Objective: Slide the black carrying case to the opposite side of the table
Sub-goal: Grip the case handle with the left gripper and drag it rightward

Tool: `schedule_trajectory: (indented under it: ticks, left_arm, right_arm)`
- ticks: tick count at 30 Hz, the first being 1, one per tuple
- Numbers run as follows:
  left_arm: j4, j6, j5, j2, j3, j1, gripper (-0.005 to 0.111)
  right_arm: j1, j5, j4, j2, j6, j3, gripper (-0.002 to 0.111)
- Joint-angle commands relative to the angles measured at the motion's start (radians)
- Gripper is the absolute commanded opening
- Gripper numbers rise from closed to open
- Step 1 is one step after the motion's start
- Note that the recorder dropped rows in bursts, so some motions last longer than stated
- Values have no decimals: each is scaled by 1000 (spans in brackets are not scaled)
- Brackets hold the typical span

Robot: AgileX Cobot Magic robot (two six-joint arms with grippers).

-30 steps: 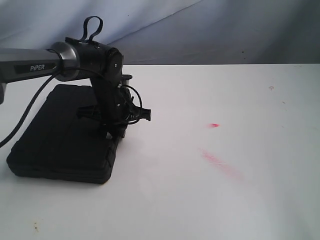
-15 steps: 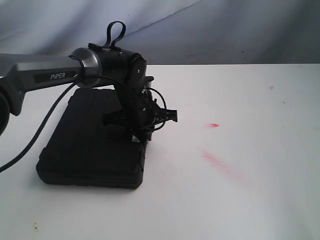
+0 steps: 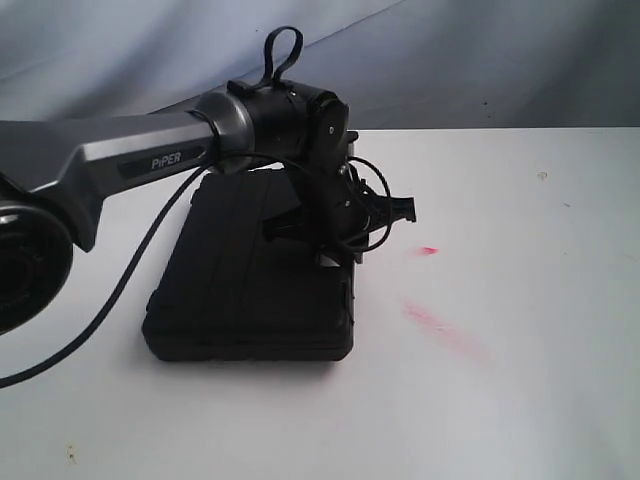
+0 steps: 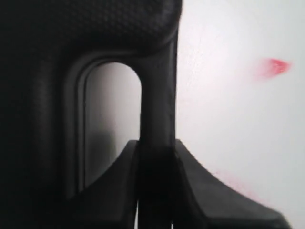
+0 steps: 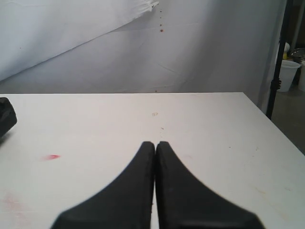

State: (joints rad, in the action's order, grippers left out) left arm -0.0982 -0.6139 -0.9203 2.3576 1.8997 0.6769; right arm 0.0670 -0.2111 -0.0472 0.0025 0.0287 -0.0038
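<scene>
**Q:** Where is the black carrying case (image 3: pixel 250 270)?

**A:** It lies flat on the white table (image 3: pixel 520 400), left of middle in the exterior view. Its handle (image 4: pixel 157 95) is on the edge facing the pink smear (image 3: pixel 440 325).

**Q:** Why is it held there?

**A:** Probably so the arm can drag it flat rather than lift it. The left gripper (image 4: pixel 156 149) has its jaws clamped around the handle's bar. The right gripper (image 5: pixel 155 144), its jaws pressed together on nothing, hangs over bare table, well apart from the case.

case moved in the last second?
Yes. The black carrying case has slid right in the exterior view, closing most of the gap to the pink smear.
</scene>
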Motion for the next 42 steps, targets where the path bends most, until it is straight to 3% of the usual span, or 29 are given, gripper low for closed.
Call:
schedule_trajectory:
  ticks: [1, 36, 42]
  left_arm:
    - [-30, -14, 27, 22, 14, 14, 0]
    - [-132, -34, 180, 51, 14, 43, 0]
    - [-126, 17, 177, 51, 14, 43, 12]
  right_arm:
    - [-7, -2, 8, -3, 1, 4, 0]
    - [-7, -2, 8, -3, 1, 4, 0]
    - [-7, -2, 8, -3, 1, 4, 0]
